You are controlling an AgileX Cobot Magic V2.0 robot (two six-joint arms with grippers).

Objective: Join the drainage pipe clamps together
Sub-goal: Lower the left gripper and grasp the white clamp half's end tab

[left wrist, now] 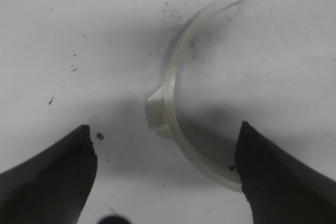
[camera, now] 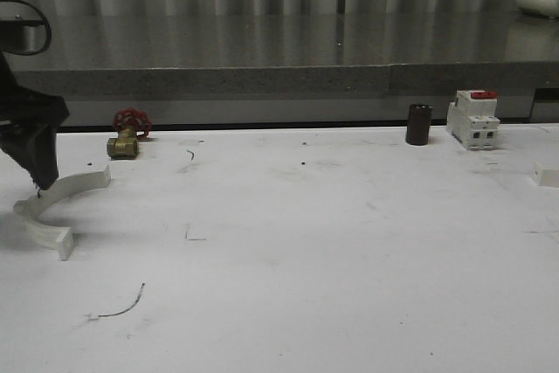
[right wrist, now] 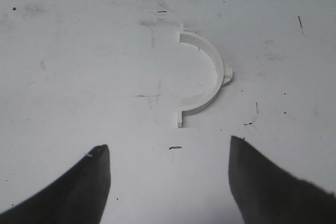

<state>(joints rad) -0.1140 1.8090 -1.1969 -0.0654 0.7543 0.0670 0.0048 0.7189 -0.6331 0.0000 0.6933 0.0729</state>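
One white half-ring clamp (camera: 54, 203) lies flat at the table's far left. My left gripper (camera: 37, 176) hangs right over it, fingers pointing down. In the left wrist view this clamp (left wrist: 173, 77) curves between the two dark fingers, its outer lug close to the midpoint of the gripper (left wrist: 164, 127), which is open; one end of the arc disappears behind a finger (left wrist: 278, 177). The other clamp (right wrist: 216, 64) lies flat on the table, a little beyond my right gripper (right wrist: 169, 144). That gripper is open with nothing between its fingers.
A brass valve with a red handwheel (camera: 127, 135) sits behind the left clamp. A dark cylinder (camera: 418, 124) and a white breaker with a red top (camera: 472, 118) stand at the back right. The end of the other clamp shows at the right edge.
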